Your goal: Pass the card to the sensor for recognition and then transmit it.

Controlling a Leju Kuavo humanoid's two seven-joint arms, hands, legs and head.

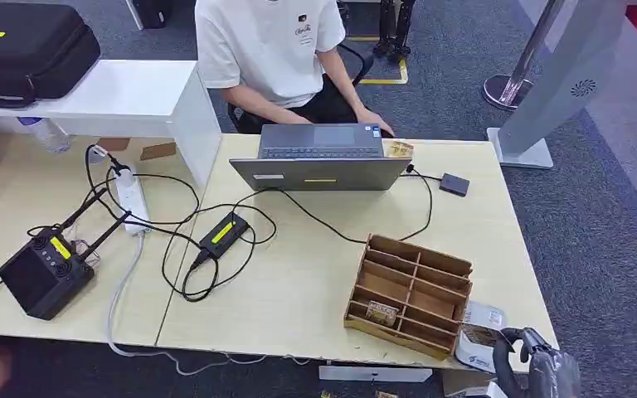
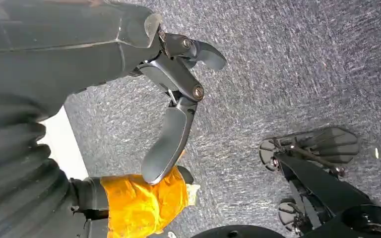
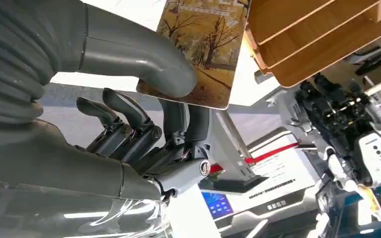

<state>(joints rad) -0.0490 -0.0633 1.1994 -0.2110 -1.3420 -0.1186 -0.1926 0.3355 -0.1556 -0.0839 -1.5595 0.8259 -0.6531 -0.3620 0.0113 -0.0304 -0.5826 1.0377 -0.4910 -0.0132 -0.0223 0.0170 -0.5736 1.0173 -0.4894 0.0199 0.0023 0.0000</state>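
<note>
A card (image 3: 203, 44) printed with autumn trees sits at the table's near right corner, beside the wooden organizer (image 3: 317, 39). My right hand (image 3: 144, 134) pinches it, thumb on its face and fingers beneath. From the head view, the right hand (image 1: 531, 361) is at the bottom right with the card (image 1: 478, 335) just ahead of it at the white sensor. The small black box (image 1: 454, 184) lies far back on the table, right of the laptop (image 1: 323, 162). My left hand (image 2: 173, 99) hangs over grey carpet, fingers apart, holding nothing.
The wooden organizer (image 1: 398, 330) holds another card (image 1: 381, 313). A third card (image 1: 398, 149) lies by the laptop, where a person (image 1: 269, 50) sits. Cables, an adapter (image 1: 224, 234), a power strip (image 1: 131, 199) and a black box (image 1: 46, 278) cover the table's left.
</note>
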